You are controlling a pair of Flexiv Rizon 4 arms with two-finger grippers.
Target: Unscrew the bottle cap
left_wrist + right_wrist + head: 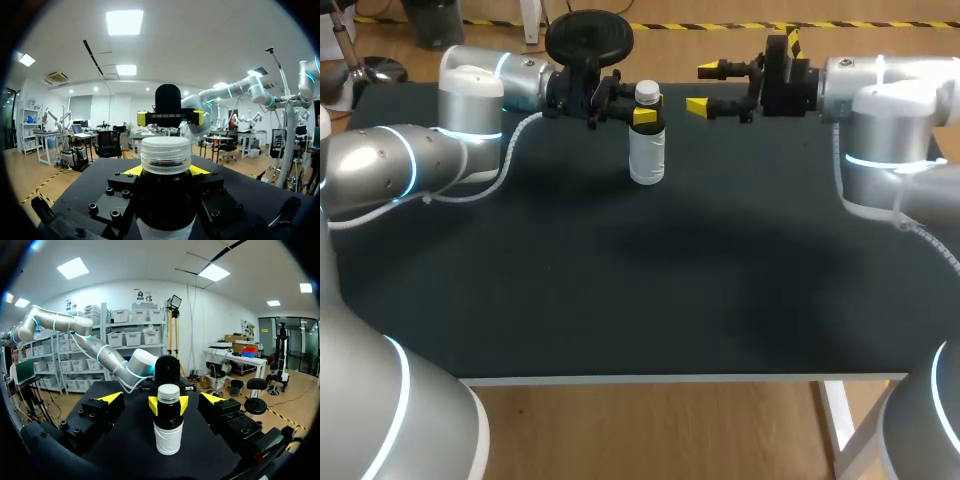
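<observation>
Head view: the bottle (647, 155) stands upright on the black table (620, 290), near the middle of its far edge. The left gripper (645, 116) comes in from the side and clamps the bottle's dark shoulder, just under the white cap (647, 93). The right gripper (703, 88) hangs beside the cap and apart from it, its 2 yellow tips spread wide and holding nothing.

Left wrist view: the bottle sits between this gripper's 2 fingers, with a yellow tip pressed against each side of the shoulder. The ribbed cap (165, 155) stands clear above them. The right gripper (170, 118) faces it from beyond the cap.

Right wrist view: the cap (168, 391) lies ahead of the spread fingers, lined up with the gap but not yet inside it. It looks fully seated on the neck.

The bracing looks done, so the step in hand is probably the right gripper's approach. The next move calls for advancing until both tips flank the cap, closing on its ribbed side, and then twisting about the bottle's axis while the left gripper holds firm.
</observation>
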